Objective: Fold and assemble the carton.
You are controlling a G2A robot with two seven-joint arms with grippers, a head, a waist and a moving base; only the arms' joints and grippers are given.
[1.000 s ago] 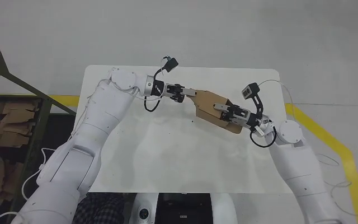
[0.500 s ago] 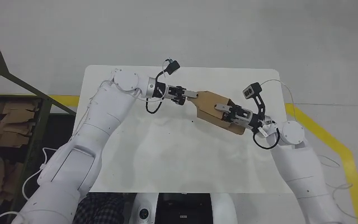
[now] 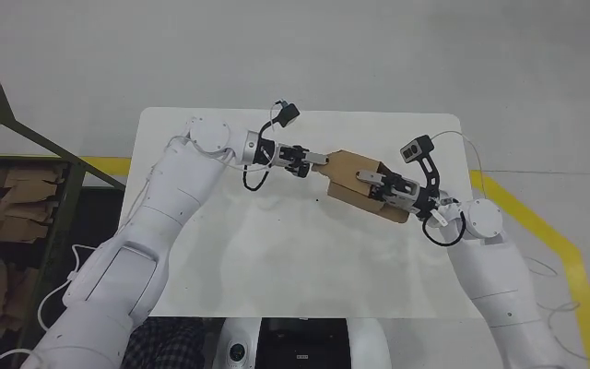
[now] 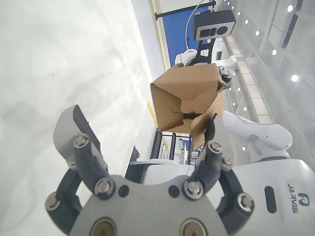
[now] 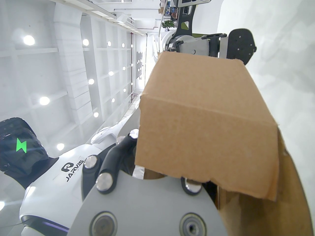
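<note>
Shows a green lightning-bolt sign (image 5: 21,145) on a black housing (image 5: 14,131), well apart from the carton (image 5: 204,128), and a one-word logo (image 5: 71,167) on white body casing (image 5: 46,187) nearer it.

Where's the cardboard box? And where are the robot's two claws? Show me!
carton (image 3: 348,169), top view, on its brown top face.
left gripper (image 3: 319,162), top view, between its fingertips, at the carton's end.
right gripper (image 3: 371,181), top view, between its fingertips, over the carton.

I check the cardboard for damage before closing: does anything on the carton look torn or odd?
On the carton, one end flap has a ragged, torn edge beside a finger of the left gripper; the folded flaps leave a gap.
</note>
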